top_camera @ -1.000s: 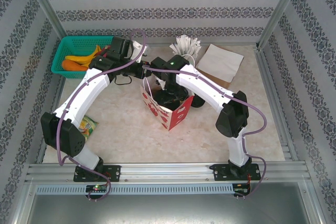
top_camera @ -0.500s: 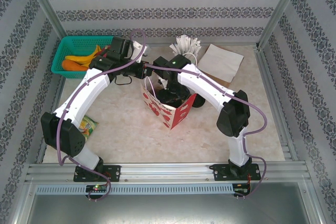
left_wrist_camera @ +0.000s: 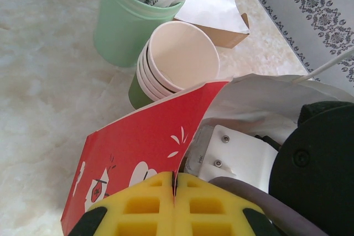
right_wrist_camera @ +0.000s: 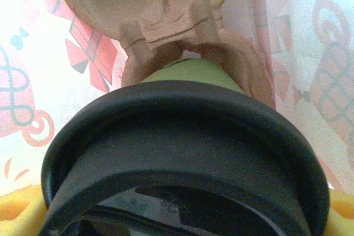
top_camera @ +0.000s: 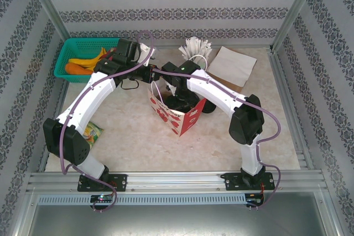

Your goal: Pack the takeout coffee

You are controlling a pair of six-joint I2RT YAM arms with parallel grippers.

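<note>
The takeout coffee is a green paper cup under a round black lid. It sits low inside the red-and-white paper bag, over the brown pulp tray. My right gripper reaches down into the bag; its yellow fingers sit on either side of the lid, shut on it. My left gripper is shut on the bag's red rim and holds the mouth open. From above, the right gripper is hidden inside the bag and the left gripper is at its far-left edge.
A stack of empty paper cups and a green cup of wrapped straws stand just behind the bag. White napkins lie at the back right. A green basket is at the back left, and a snack packet lies by the left arm.
The right arm has shifted slightly, settling a little deeper into the bag. The left gripper keeps its hold on the rim.
</note>
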